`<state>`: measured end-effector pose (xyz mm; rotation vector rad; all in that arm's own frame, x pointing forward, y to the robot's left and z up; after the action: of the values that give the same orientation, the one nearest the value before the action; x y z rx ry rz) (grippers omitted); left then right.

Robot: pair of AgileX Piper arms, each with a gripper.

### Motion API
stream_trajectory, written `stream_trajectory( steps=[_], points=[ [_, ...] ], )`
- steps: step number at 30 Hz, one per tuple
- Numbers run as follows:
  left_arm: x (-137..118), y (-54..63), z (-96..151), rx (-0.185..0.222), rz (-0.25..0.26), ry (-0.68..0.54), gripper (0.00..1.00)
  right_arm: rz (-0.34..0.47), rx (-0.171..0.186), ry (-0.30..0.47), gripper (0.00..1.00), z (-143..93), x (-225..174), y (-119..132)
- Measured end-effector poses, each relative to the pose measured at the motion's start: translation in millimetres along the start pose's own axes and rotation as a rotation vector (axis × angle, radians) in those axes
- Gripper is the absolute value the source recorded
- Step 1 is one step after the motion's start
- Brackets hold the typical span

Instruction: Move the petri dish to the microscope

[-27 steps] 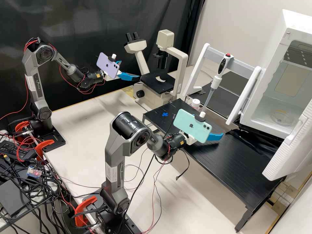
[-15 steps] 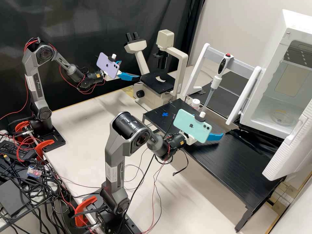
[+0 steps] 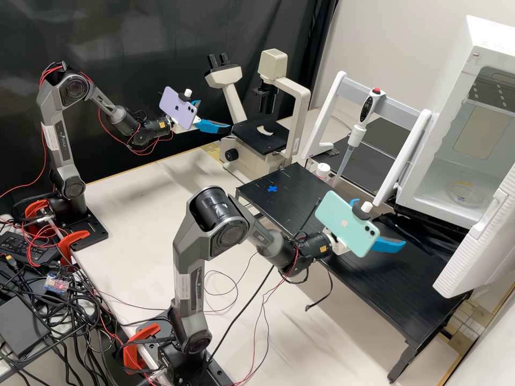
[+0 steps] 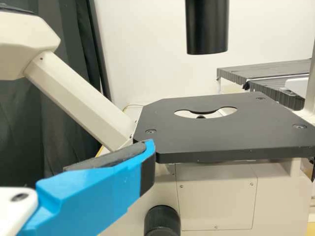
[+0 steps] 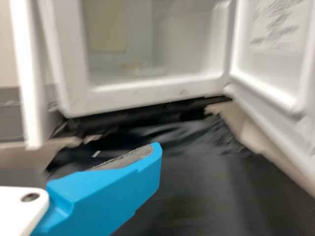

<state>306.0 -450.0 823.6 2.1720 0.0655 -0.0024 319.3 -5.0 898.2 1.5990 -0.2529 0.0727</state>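
Observation:
Level with the microscope (image 3: 261, 136), my left gripper (image 3: 214, 115) is open beside its stage. My right gripper (image 3: 381, 223) hangs open over the black bench, short of the white incubator. A clear petri dish (image 3: 465, 193) lies on the incubator floor. The left wrist view shows a blue finger of the left gripper (image 4: 108, 184) in front of the black stage (image 4: 226, 135), which has a round opening. In the right wrist view a finger of the right gripper (image 5: 110, 189) is before the incubator, where a blurred dish (image 5: 142, 70) sits inside.
The incubator (image 3: 440, 203) stands with its door (image 3: 477, 252) swung out. A pipette (image 3: 356, 134) hangs on a white-and-grey stand behind the black bench (image 3: 386, 289). A white-capped bottle (image 3: 322, 171) is near the pipette tip.
The right arm has moved toward the incubator, carrying its gripper right and slightly down in the high view. The left arm and the dish have stayed put.

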Motion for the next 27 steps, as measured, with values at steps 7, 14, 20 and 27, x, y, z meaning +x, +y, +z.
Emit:
stream_trajectory(
  steps=[7,14,20,27],
  points=[
    [0.0,0.0,0.0,0.000,0.000,0.000,1.00,0.062,0.009,-0.041,1.00,3.5,35.3,19.4],
    [0.0,0.0,0.0,0.000,0.000,0.000,1.00,0.085,0.002,-0.087,1.00,2.1,71.7,32.1],
    [0.0,0.0,0.0,0.000,0.000,0.000,1.00,0.104,-0.001,-0.076,1.00,-5.5,107.8,43.2],
    [0.0,0.0,0.0,0.000,0.000,0.000,1.00,0.081,0.002,-0.075,1.00,-7.6,158.1,45.6]
  ],
)
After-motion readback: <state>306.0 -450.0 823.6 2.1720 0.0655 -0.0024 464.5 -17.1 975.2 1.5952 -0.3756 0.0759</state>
